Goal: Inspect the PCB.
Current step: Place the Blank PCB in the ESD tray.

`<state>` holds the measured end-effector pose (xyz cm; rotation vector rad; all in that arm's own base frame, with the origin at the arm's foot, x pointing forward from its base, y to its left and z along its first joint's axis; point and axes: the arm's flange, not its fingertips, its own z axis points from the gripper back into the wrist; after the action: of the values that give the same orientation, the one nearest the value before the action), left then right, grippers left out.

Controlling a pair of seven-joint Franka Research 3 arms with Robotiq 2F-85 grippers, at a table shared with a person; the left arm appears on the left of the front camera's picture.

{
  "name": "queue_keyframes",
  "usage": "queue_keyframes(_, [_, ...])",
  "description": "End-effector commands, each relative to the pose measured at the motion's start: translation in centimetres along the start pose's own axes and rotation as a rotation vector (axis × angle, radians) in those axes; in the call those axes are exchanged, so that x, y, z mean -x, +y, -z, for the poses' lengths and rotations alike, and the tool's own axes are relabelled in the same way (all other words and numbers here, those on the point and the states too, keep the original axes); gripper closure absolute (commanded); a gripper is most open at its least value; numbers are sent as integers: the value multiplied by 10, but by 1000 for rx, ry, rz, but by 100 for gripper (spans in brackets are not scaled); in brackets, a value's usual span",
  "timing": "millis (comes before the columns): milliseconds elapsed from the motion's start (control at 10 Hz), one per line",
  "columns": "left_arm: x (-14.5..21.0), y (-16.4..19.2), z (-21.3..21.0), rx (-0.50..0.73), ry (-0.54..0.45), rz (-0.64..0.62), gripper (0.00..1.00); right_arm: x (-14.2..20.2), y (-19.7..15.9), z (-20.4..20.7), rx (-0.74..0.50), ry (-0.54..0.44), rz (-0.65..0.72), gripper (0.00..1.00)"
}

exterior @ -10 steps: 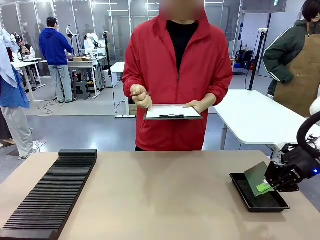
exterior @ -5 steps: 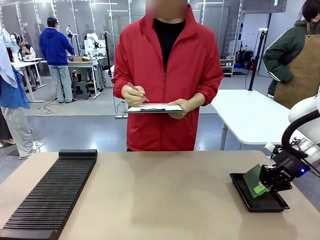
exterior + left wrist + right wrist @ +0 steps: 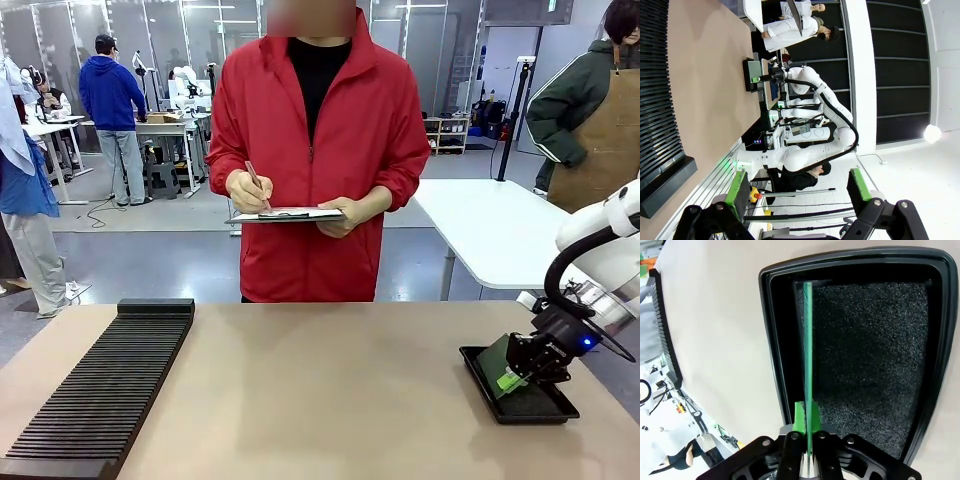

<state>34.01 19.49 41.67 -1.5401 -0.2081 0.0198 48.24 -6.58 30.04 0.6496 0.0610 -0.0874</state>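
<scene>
At the near right corner of the table (image 3: 330, 400) sits a shallow black tray (image 3: 540, 408) lined with dark foam. The right gripper (image 3: 512, 380) reaches down into it with the PCB (image 3: 496, 356) between its green pads (image 3: 799, 416). From the wrist, the board (image 3: 807, 355) shows edge-on, standing on its side along one wall of the tray (image 3: 771, 340), with the fingers set narrowly on either side of it. I cannot tell whether they grip it or have just let go.

The left gripper (image 3: 797, 187) hangs well apart from the tray, its fingers spread wide with nothing between them.

A long black slotted rack (image 3: 95, 395) lies along the left side. Across the table, a person in a red jacket (image 3: 310, 150) writes on a clipboard (image 3: 285, 214) with a pen (image 3: 256, 180).
</scene>
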Motion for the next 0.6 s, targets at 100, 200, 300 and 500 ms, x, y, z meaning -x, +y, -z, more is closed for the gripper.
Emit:
queue_keyframes(100, [2, -1, 0, 12, 7, -2, 0, 0, 6, -5, 52, -5, 43, 45])
queue_keyframes(200, [2, -1, 0, 12, 7, -2, 0, 4, 10, -6, 78, -15, 46, 36])
queue_keyframes(300, [2, -1, 0, 12, 7, -2, 0, 9, 14, -4, 115, -33, 48, 14])
queue_keyframes(500, [2, -1, 0, 12, 7, -2, 0, 14, 18, -9, 174, -66, 77, 0])
